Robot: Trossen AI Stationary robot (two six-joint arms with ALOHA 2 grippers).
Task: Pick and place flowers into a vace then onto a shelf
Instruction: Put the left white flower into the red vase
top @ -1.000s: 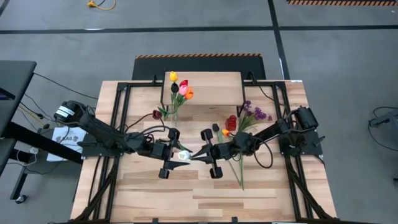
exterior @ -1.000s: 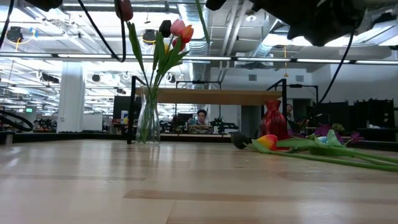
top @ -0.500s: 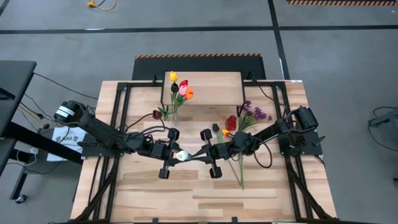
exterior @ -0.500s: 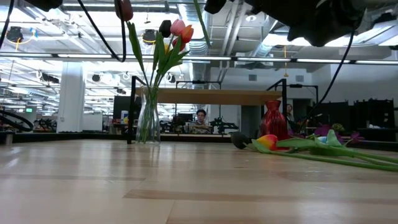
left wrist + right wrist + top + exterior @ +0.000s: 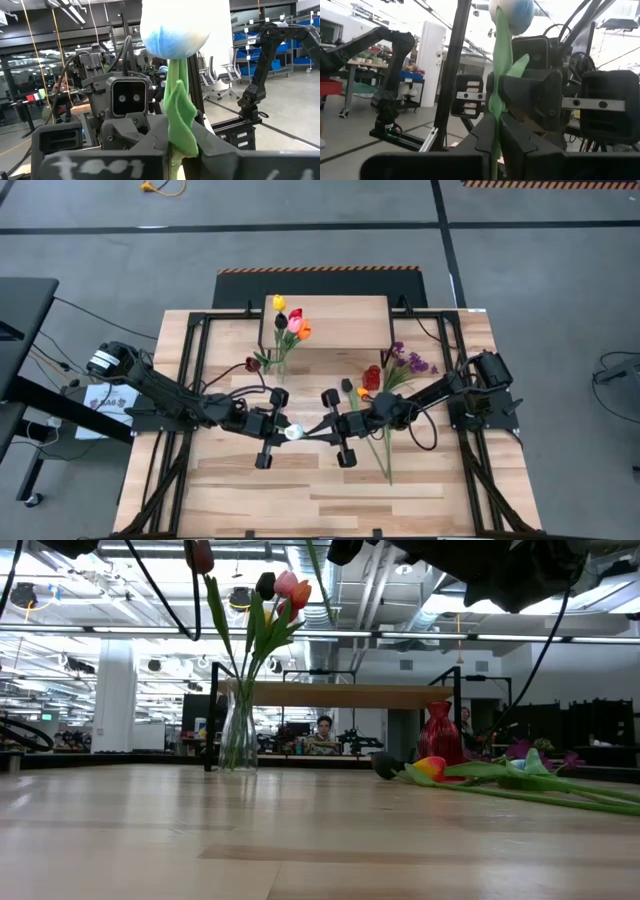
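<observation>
My left gripper [image 5: 283, 431] had closed on the white tulip [image 5: 293, 432] stem since the earlier frame; my right gripper [image 5: 322, 429] gripped it too.

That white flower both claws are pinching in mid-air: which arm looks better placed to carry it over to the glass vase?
Probably the left. The left gripper and right gripper are both shut on the white tulip, and the vase stands on the left arm's side of the table.

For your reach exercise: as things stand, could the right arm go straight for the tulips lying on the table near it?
Probably not yet. The right gripper is shut on the white tulip, which the left gripper also grips. The lying tulips sit beneath its arm.
</observation>
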